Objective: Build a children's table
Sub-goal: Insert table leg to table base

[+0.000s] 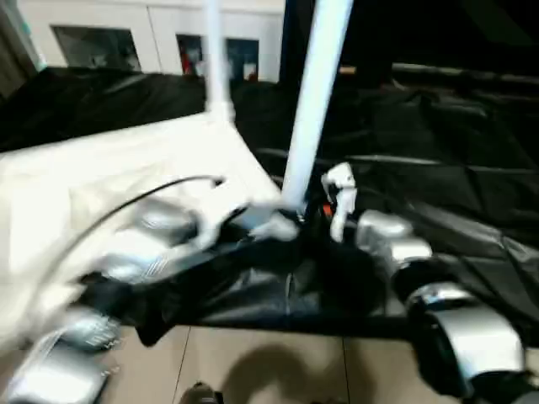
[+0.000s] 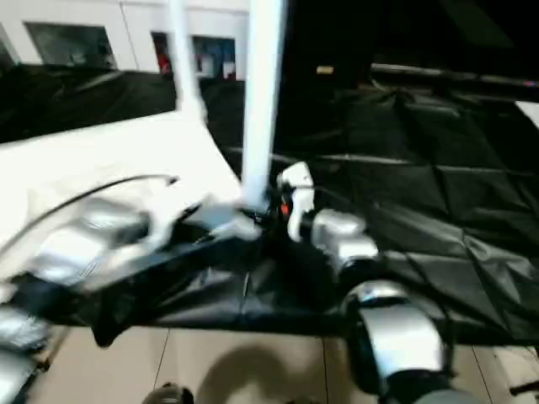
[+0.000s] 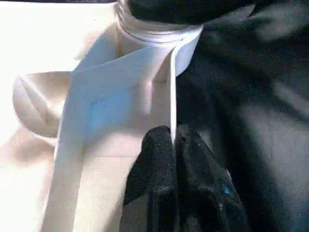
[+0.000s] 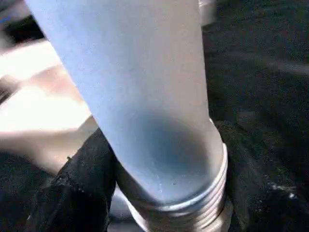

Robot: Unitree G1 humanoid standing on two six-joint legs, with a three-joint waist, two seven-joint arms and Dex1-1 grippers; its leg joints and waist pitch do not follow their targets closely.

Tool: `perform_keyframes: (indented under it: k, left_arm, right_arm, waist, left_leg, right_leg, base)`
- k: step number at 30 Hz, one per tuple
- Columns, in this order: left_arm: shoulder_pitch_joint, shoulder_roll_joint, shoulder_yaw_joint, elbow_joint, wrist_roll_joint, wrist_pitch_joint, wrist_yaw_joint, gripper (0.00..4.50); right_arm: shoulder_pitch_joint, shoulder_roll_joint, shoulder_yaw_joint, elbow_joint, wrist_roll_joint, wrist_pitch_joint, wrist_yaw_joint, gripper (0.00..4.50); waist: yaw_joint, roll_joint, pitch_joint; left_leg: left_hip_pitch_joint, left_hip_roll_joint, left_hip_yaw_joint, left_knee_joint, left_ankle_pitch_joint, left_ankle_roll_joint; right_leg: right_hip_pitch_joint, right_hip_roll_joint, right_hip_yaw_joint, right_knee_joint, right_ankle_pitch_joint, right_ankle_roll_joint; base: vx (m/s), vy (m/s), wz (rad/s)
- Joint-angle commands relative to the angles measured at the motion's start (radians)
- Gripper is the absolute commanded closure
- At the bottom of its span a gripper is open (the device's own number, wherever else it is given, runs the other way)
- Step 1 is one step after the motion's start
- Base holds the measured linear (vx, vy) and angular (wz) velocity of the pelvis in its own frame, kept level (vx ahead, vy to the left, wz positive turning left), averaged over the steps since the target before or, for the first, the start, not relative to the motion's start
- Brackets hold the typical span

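The children's table (image 1: 126, 168) lies upside down on a surface covered with a black cloth (image 1: 438, 168), its white top flat and its rimmed underside facing up; the top stretches from the near left of the head views toward the far middle, so its long axis seems to run away from the robot, though the blur makes this not sure; a near leg (image 1: 313, 93) stands upright at the near right corner of the top, its long axis almost vertical with a small lean, its thick threaded end down at the corner socket and the thinner end pointing up out of the picture; a second leg (image 1: 215, 59) stands upright at the far corner behind it, also pointing up; the left gripper (image 3: 173, 145) has its two black fingers (image 3: 154, 169) pressed together on the thin raised rim of the underside, just beside the near leg's socket, so it pinches this rim; the right gripper (image 1: 324, 210) is at the base of the near leg, and in the right wrist view one black finger (image 4: 87, 183) lies against the side of the leg just above the thread; its fingers are spread around the thick base of that leg; behind the black cloth a white cabinet (image 1: 152, 34) with glass doors stands along the far wall.
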State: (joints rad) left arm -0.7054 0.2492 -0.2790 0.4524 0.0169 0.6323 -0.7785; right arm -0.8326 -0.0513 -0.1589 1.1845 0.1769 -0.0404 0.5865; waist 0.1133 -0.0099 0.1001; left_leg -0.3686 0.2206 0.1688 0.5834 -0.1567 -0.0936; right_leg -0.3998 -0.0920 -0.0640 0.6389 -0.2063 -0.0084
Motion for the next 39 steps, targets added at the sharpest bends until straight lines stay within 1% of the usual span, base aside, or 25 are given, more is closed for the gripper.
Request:
perform_keyframes:
  k: [1,2,3,6,7,8,9,13,16,18,21,23,25,27,28,29,30,32,34,35,36,37,38,39]
  left_arm:
    - [-0.076,-0.082,0.023,-0.025,-0.043,-0.006,0.058,4.5]
    - [-0.09,-0.111,0.025,-0.005,-0.035,-0.004,0.087,4.5]
    - [-0.102,-0.135,0.024,0.009,-0.025,0.003,0.114,4.5]
    - [-0.114,-0.154,0.015,0.026,-0.006,0.01,0.139,4.5]
    - [-0.118,-0.156,0.012,0.035,0.001,0.006,0.148,4.5]
    - [-0.119,-0.157,0.011,0.042,0.004,0.004,0.154,4.5]
    - [-0.125,-0.164,0.018,0.056,0.008,0.005,0.166,4.5]
    - [-0.125,-0.164,0.023,0.063,0.007,0.006,0.172,4.5]
    - [-0.126,-0.157,0.027,0.074,0.009,0.001,0.176,4.5]
    - [-0.126,-0.152,0.027,0.077,0.011,-0.002,0.18,4.5]
    - [-0.127,-0.151,0.026,0.08,0.014,-0.005,0.182,4.5]
    - [-0.128,-0.151,0.026,0.083,0.016,-0.007,0.179,4.5]
    - [-0.128,-0.151,0.025,0.083,0.016,-0.008,0.177,4.5]
    - [-0.128,-0.15,0.025,0.083,0.016,-0.009,0.175,4.5]
    - [-0.128,-0.15,0.025,0.083,0.016,-0.009,0.174,4.5]
    - [-0.127,-0.149,0.024,0.08,0.015,-0.009,0.169,4.5]
    - [-0.126,-0.148,0.023,0.078,0.015,-0.009,0.167,4.5]
    - [-0.121,-0.144,0.021,0.071,0.014,-0.012,0.159,4.5]
    - [-0.12,-0.14,0.02,0.069,0.013,-0.016,0.154,4.5]
    - [-0.12,-0.138,0.019,0.07,0.013,-0.022,0.149,4.5]
    - [-0.12,-0.137,0.019,0.07,0.013,-0.022,0.148,4.5]
    - [-0.117,-0.134,0.019,0.067,0.011,-0.024,0.143,4.5]
    - [-0.116,-0.133,0.019,0.065,0.011,-0.025,0.142,4.5]
    - [-0.111,-0.129,0.019,0.057,0.01,-0.024,0.138,4.5]
  right_arm:
    - [0.073,0.04,-0.029,0.137,0.012,0.093,-0.188,1.74]
    - [0.072,0.068,-0.049,0.139,0.03,0.09,-0.225,1.74]
    - [0.067,0.098,-0.057,0.138,0.036,0.083,-0.252,1.74]
    - [0.058,0.135,-0.059,0.134,0.033,0.076,-0.283,1.74]
    - [0.055,0.148,-0.06,0.132,0.032,0.074,-0.3,1.74]
    - [0.053,0.157,-0.061,0.13,0.033,0.074,-0.309,1.74]
    - [0.052,0.168,-0.065,0.125,0.03,0.075,-0.33,1.74]
    - [0.052,0.173,-0.065,0.122,0.024,0.076,-0.336,1.74]
    - [0.051,0.173,-0.058,0.118,0.007,0.061,-0.332,1.74]
    - [0.05,0.171,-0.046,0.114,-0.008,0.041,-0.32,1.74]
    - [0.047,0.173,-0.033,0.11,-0.024,0.032,-0.309,1.74]
    - [0.045,0.175,-0.024,0.107,-0.034,0.018,-0.309,1.74]
    - [0.043,0.175,-0.021,0.105,-0.038,0.008,-0.31,1.74]
    - [0.039,0.177,-0.032,0.103,-0.029,0.005,-0.282,1.74]
    - [0.037,0.177,-0.037,0.103,-0.026,0.003,-0.272,1.18]
    - [0.035,0.175,-0.038,0.101,-0.029,-0.002,-0.273,1.04]
    - [0.033,0.174,-0.039,0.1,-0.029,-0.004,-0.27,1.04]
    - [0.028,0.172,-0.044,0.097,-0.023,-0.008,-0.26,0.87]
    - [0.024,0.169,-0.045,0.094,-0.024,-0.014,-0.256,0.69]
    - [0.02,0.167,-0.047,0.093,-0.026,-0.017,-0.254,0.64]
    - [0.02,0.167,-0.048,0.092,-0.025,-0.018,-0.253,0.55]
    - [0.015,0.165,-0.051,0.088,-0.022,-0.024,-0.247,0.36]
    - [0.014,0.165,-0.052,0.087,-0.022,-0.026,-0.246,0.36]
    - [0.01,0.163,-0.053,0.082,-0.02,-0.033,-0.238,0.24]
  waist:
    - [0.001,0.021,-0.059]
    - [-0.001,0.018,-0.058]
    - [0.0,0.016,-0.061]
    - [0.002,0.015,-0.064]
    - [0.001,0.013,-0.063]
    - [0.001,0.014,-0.062]
    - [-0.001,0.013,-0.06]
    - [-0.001,0.012,-0.058]
    - [-0.002,0.013,-0.056]
    - [-0.002,0.014,-0.056]
    - [-0.003,0.016,-0.054]
    - [-0.002,0.014,-0.056]
    - [-0.002,0.015,-0.057]
    - [-0.002,0.015,-0.057]
    - [-0.002,0.017,-0.056]
    - [-0.002,0.016,-0.054]
    - [-0.002,0.016,-0.054]
    - [-0.003,0.015,-0.054]
    - [-0.002,0.016,-0.054]
    - [-0.002,0.019,-0.054]
    - [-0.003,0.017,-0.054]
    - [-0.002,0.019,-0.055]
    - [-0.002,0.018,-0.055]
    - [-0.001,0.017,-0.055]
  left_leg:
    - [0.031,0.002,-0.008,-0.085,-0.461,-0.047]
    - [0.027,0.001,-0.008,-0.089,-0.462,-0.042]
    - [0.025,0.0,-0.009,-0.093,-0.449,-0.033]
    - [0.023,0.0,-0.008,-0.098,-0.42,-0.022]
    - [0.018,-0.001,-0.007,-0.101,-0.408,-0.017]
    - [0.018,0.0,-0.008,-0.103,-0.406,-0.016]
    - [0.018,0.0,-0.009,-0.104,-0.422,-0.016]
    - [0.022,-0.001,-0.011,-0.106,-0.453,-0.02]
    - [0.019,-0.001,-0.014,-0.108,-0.466,-0.02]
    - [0.019,-0.001,-0.014,-0.11,-0.468,-0.021]
    - [0.021,0.0,-0.014,-0.111,-0.478,-0.019]
    - [0.019,0.0,-0.013,-0.113,-0.461,-0.016]
    - [0.018,0.001,-0.012,-0.115,-0.443,-0.015]
    - [0.017,0.001,-0.01,-0.116,-0.43,-0.013]
    - [0.018,0.002,-0.01,-0.116,-0.434,-0.013]
    - [0.017,0.001,-0.01,-0.117,-0.443,-0.013]
    - [0.017,0.001,-0.01,-0.117,-0.444,-0.013]
    - [0.016,0.001,-0.011,-0.118,-0.442,-0.012]
    - [0.017,0.002,-0.009,-0.117,-0.43,-0.009]
    - [0.016,0.002,-0.009,-0.118,-0.428,-0.009]
    - [0.016,0.002,-0.008,-0.118,-0.426,-0.009]
    - [0.015,0.002,-0.008,-0.118,-0.417,-0.008]
    - [0.016,0.002,-0.007,-0.118,-0.414,-0.007]
    - [0.015,0.002,-0.006,-0.118,-0.4,-0.005]
  right_leg:
    - [0.019,-0.055,0.035,-0.121,-0.494,-0.168]
    - [0.02,-0.053,0.033,-0.125,-0.498,-0.155]
    - [0.024,-0.053,0.032,-0.129,-0.486,-0.146]
    - [0.025,-0.05,0.031,-0.129,-0.434,-0.149]
    - [0.027,-0.049,0.03,-0.129,-0.417,-0.151]
    - [0.026,-0.05,0.03,-0.13,-0.416,-0.151]
    - [0.025,-0.05,0.029,-0.133,-0.433,-0.147]
    - [0.02,-0.052,0.03,-0.14,-0.477,-0.129]
    - [0.019,-0.053,0.03,-0.143,-0.496,-0.119]
    - [0.018,-0.054,0.03,-0.144,-0.498,-0.117]
    - [0.014,-0.054,0.03,-0.147,-0.503,-0.117]
    - [0.018,-0.054,0.03,-0.147,-0.487,-0.119]
    - [0.02,-0.054,0.03,-0.146,-0.46,-0.125]
    - [0.021,-0.053,0.031,-0.144,-0.435,-0.133]
    - [0.019,-0.053,0.031,-0.145,-0.433,-0.136]
    - [0.02,-0.053,0.031,-0.146,-0.445,-0.137]
    - [0.02,-0.054,0.031,-0.146,-0.448,-0.136]
    - [0.021,-0.055,0.031,-0.147,-0.461,-0.132]
    - [0.019,-0.055,0.033,-0.148,-0.449,-0.136]
    - [0.02,-0.056,0.033,-0.148,-0.447,-0.139]
    - [0.021,-0.055,0.033,-0.148,-0.445,-0.139]
    - [0.022,-0.055,0.033,-0.146,-0.438,-0.141]
    - [0.021,-0.055,0.033,-0.147,-0.434,-0.143]
    - [0.023,-0.055,0.034,-0.146,-0.421,-0.147]
  base:
    - [0.0,0.0,0.0]
    - [0.0,0.0,0.0]
    - [0.0,0.0,0.0]
    - [0.0,0.0,0.0]
    - [0.0,0.0,0.0]
    - [0.0,0.0,0.0]
    - [0.0,0.0,0.0]
    - [0.0,0.0,0.0]
    - [0.0,0.0,0.0]
    - [0.0,0.0,0.0]
    - [0.0,0.0,0.0]
    - [0.0,0.0,0.0]
    - [0.0,0.0,0.0]
    - [0.0,0.0,0.0]
    - [0.0,0.0,0.0]
    - [0.0,0.0,0.0]
    - [0.0,0.0,0.0]
    - [0.0,0.0,0.0]
    - [0.0,0.0,0.0]
    - [0.0,0.0,0.0]
    - [0.0,0.0,0.0]
    - [0.0,0.0,0.0]
    - [0.0,0.0,0.0]
    - [0.0,0.0,0.0]
